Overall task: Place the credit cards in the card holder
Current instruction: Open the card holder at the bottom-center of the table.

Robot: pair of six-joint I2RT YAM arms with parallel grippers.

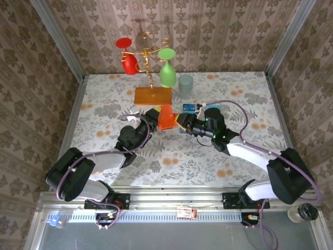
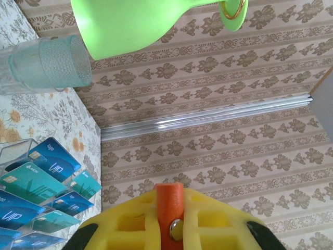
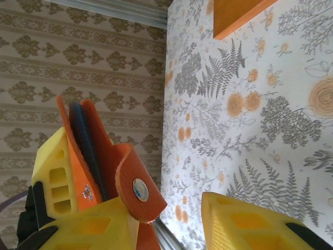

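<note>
- Closest to the lens in the left wrist view were the yellow padded fingers [image 2: 197,200] of the left gripper [image 2: 169,204], clenched on one edge of the small flat orange-red folding card holder [image 2: 169,198]; a metal stud showed where they pinched it.
- From above, the card holder [image 1: 166,117] was held on edge over the middle of the flower-patterned table [image 1: 104,104], just in front of the orange-brown wooden stand base [image 1: 152,96] and between the two arms.
- The right gripper [image 3: 169,208] was released, its jaws apart with nothing between them; the holder's rounded snap flap [image 3: 136,190] lay right by one of its fingers, and contact could not be told.
- Seen from the right wrist, the holder gaped slightly; two orange-red leaves enclosed a dark greyish-blue pocket [image 3: 83,140], and the flap curled outward, showing a silver snap.
- The small thin blue and teal plastic credit cards [image 2: 36,190] stood in rows in a clear tiered rack [image 2: 15,148], just beside the holder; none showed inside it.
- The step in hand looked like passing the holder from the left gripper to the right; the left grip should stay firm until the right gripper has hold of it; the flap should be drawn clear first; a card should then go in square to the pocket, since a skewed card would likely catch on a leaf.
</note>
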